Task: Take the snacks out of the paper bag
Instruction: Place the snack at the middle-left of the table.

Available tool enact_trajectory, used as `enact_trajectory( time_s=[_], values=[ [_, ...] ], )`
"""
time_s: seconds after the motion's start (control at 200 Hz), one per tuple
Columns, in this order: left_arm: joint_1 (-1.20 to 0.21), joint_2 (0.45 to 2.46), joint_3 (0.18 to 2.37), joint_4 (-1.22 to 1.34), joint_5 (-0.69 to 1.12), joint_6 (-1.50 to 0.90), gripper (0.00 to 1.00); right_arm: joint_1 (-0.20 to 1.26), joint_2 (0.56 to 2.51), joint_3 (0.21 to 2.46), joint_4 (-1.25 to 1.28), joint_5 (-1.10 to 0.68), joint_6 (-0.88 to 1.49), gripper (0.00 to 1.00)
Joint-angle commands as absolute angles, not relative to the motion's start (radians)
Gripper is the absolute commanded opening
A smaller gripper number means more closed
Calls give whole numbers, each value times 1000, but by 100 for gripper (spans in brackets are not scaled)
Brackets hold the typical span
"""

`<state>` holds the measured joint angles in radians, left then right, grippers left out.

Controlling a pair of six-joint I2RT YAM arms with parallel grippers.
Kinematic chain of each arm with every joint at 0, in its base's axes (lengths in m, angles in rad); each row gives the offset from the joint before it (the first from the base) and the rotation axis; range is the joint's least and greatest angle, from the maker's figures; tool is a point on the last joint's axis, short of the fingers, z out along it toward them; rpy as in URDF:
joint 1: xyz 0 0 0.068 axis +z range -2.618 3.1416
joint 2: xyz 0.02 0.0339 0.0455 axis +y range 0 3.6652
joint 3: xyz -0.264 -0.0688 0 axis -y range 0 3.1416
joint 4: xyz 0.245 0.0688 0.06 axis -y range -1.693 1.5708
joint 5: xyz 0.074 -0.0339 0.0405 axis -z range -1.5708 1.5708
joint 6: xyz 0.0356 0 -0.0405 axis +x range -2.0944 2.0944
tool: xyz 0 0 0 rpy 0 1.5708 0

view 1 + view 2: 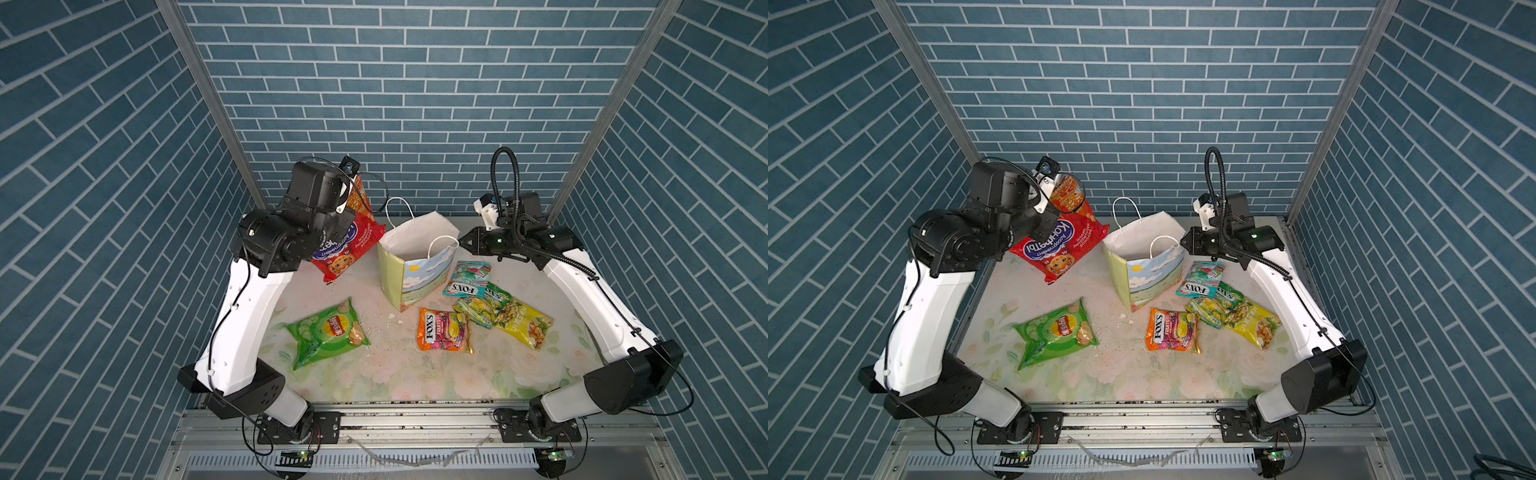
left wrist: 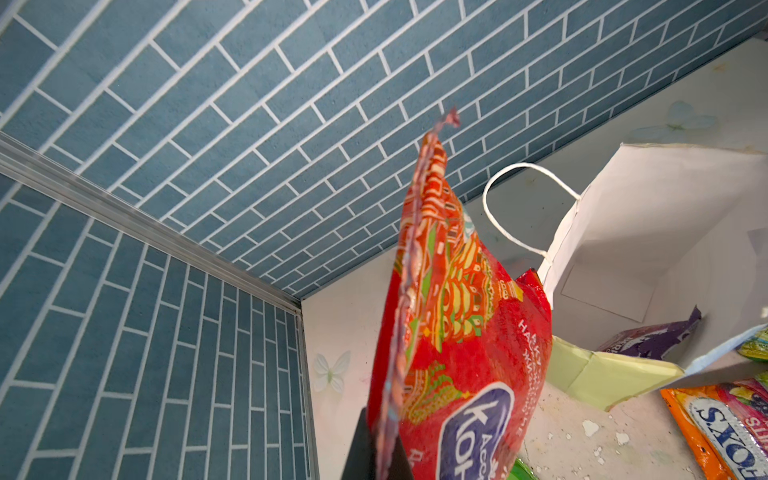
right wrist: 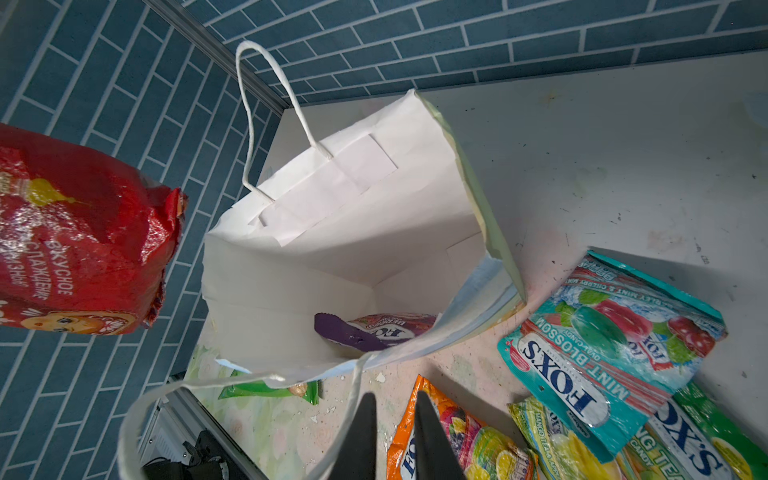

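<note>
In a top view, the centre paper bag (image 1: 419, 266) is white inside, pale yellow-green on its side, with a painted sky-and-meadow face; upper left a red packet (image 1: 347, 245), lower left a green Lay's bag (image 1: 328, 332), and blue brick-patterned walls (image 1: 395, 83) above.

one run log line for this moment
left gripper: shut on red bag in air | right gripper: slightly open beside paper bag | inside bag: purple packet

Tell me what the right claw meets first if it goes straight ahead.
The right claw would likely meet the bag at its near rim, beside the handle; depth is unclear.
</note>
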<state>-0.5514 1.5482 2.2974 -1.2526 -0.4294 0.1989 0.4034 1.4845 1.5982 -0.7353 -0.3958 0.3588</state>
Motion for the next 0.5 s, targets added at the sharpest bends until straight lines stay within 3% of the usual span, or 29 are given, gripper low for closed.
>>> enact_trajectory(
  time_s=[0.0,0.495],
  values=[
    [-534,1500,2296,-1191,-469,145,1,407,1440,1579,-761,-377,333,18],
    [-420,1460,2059,-1148,-340,36,1,407,1410,1561,-775,-353,341,18]
  ],
)
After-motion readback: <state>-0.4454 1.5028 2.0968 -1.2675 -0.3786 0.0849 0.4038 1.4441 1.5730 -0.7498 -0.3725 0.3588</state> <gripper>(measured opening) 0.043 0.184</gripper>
